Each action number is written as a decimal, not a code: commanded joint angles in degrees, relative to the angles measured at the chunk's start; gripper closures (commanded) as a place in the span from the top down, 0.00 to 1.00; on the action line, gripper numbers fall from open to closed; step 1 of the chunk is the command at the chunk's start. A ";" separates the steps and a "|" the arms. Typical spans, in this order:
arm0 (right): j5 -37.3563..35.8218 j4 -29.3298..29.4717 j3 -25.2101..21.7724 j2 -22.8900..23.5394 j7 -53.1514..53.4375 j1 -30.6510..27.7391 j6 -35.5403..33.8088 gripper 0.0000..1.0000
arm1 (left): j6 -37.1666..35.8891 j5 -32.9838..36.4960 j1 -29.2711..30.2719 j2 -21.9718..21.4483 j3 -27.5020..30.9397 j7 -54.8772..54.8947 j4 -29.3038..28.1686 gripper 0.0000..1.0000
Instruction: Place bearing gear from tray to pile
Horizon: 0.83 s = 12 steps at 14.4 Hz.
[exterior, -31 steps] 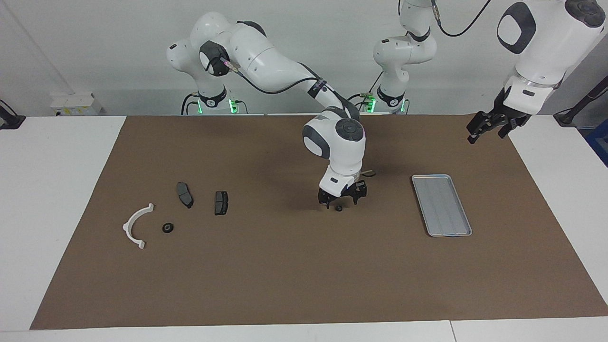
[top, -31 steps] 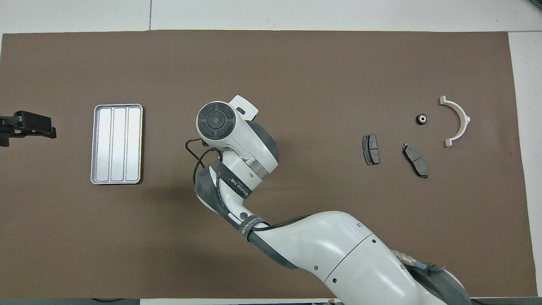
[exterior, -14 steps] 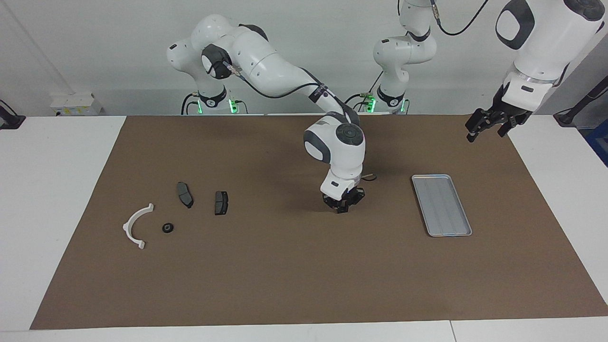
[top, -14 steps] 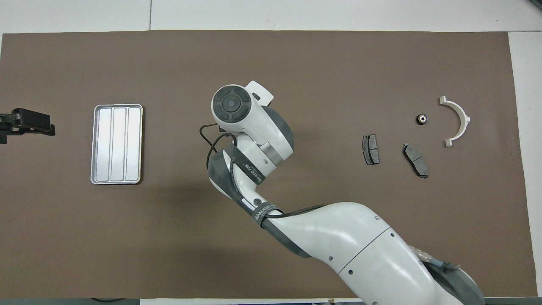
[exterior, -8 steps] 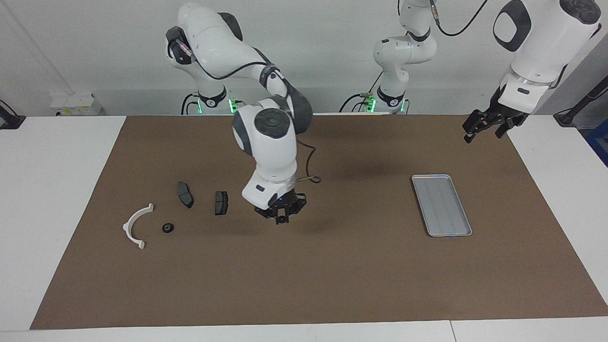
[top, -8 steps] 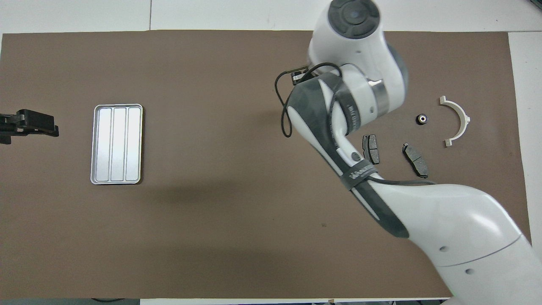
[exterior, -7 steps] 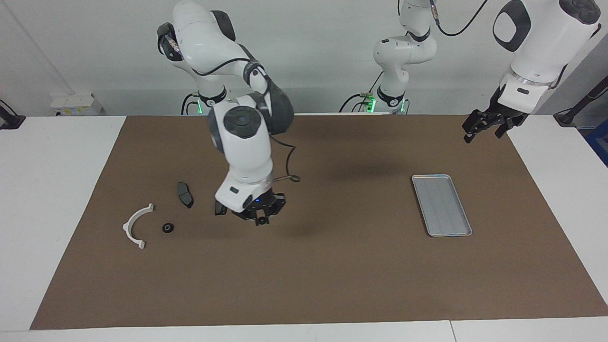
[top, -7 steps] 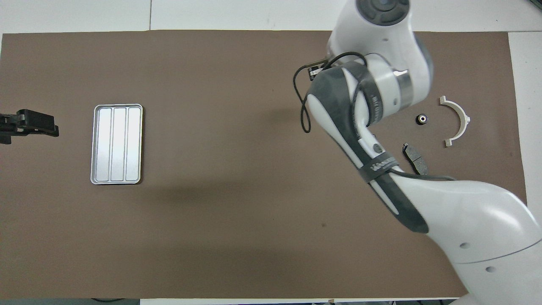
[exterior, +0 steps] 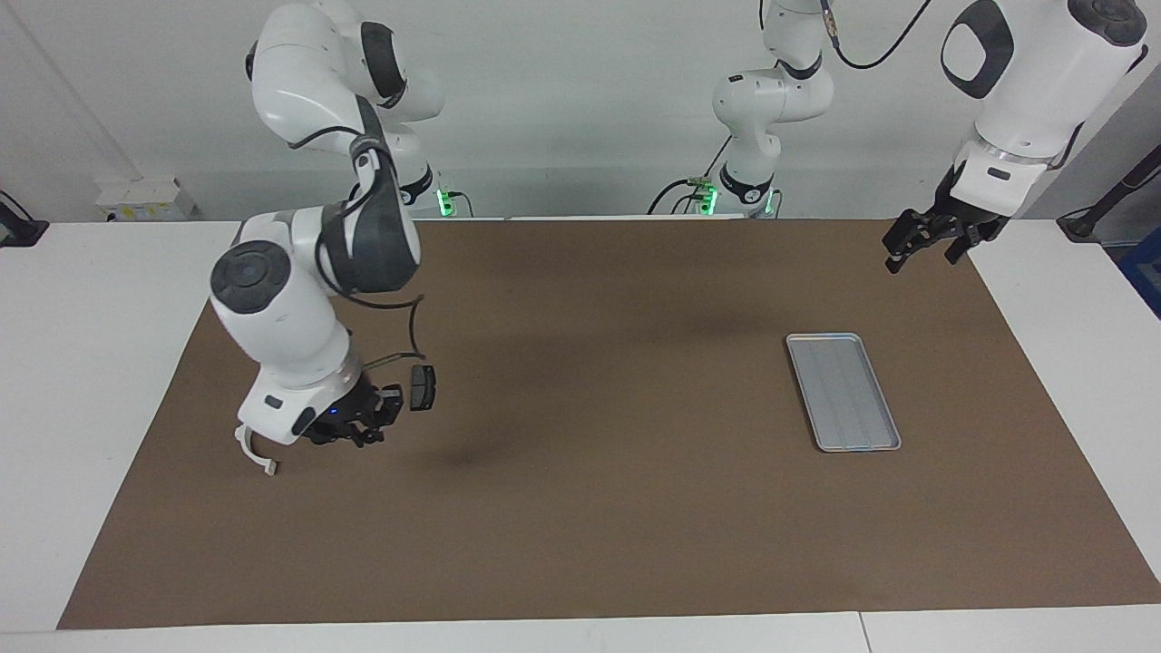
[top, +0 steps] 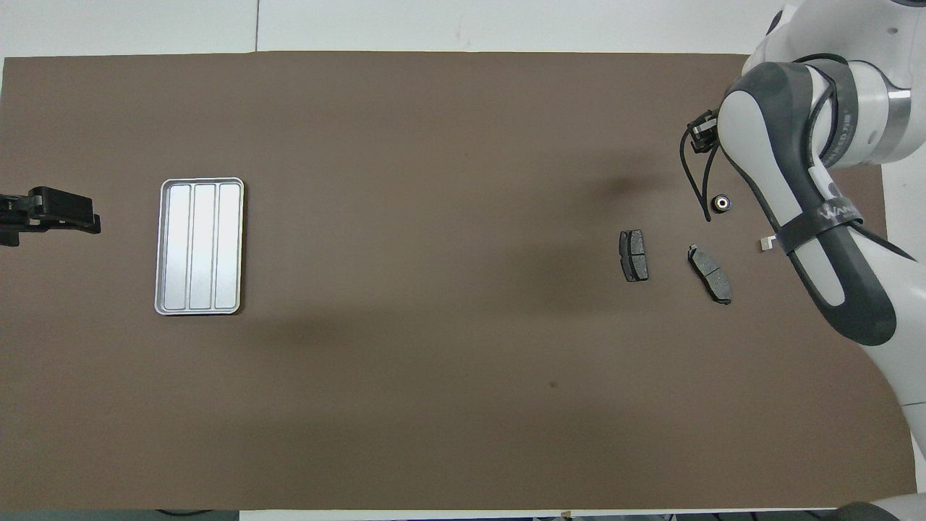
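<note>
My right gripper [exterior: 356,433] hangs low over the pile, shut on a small dark bearing gear [exterior: 361,439]; the overhead view hides it under the arm. Another bearing gear [top: 720,203] lies on the mat in the pile. Beside it are two dark brake pads [top: 634,255] [top: 710,273] and a white half-ring bracket [exterior: 258,455], mostly covered by the arm. The silver tray [exterior: 843,392] lies toward the left arm's end with nothing on it. My left gripper [exterior: 934,243] waits open, raised over the mat's edge beyond the tray.
A brown mat [exterior: 580,526] covers the table, with white tabletop around it. The right arm's forearm and a loose cable [top: 698,177] hang over the pile end of the mat.
The right gripper closed on the small gear at the mat's middle, lifted it and swung it across to the pile. The left arm barely moved.
</note>
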 commanded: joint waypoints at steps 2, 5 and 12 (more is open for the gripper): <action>0.60 -17.00 1.12 -8.32 -1.10 -0.76 10.18 0.00 | -0.12 0.28 0.17 -0.49 -0.21 0.21 -0.57 1.00; 0.68 -23.51 1.12 -10.43 -0.48 -0.23 16.78 0.00 | -0.12 0.28 0.08 -0.49 -0.21 0.12 -0.66 1.00; 0.60 -32.84 1.03 -12.02 -0.57 -0.40 24.70 0.00 | -0.04 0.28 -0.27 -0.49 -0.21 0.03 -0.66 1.00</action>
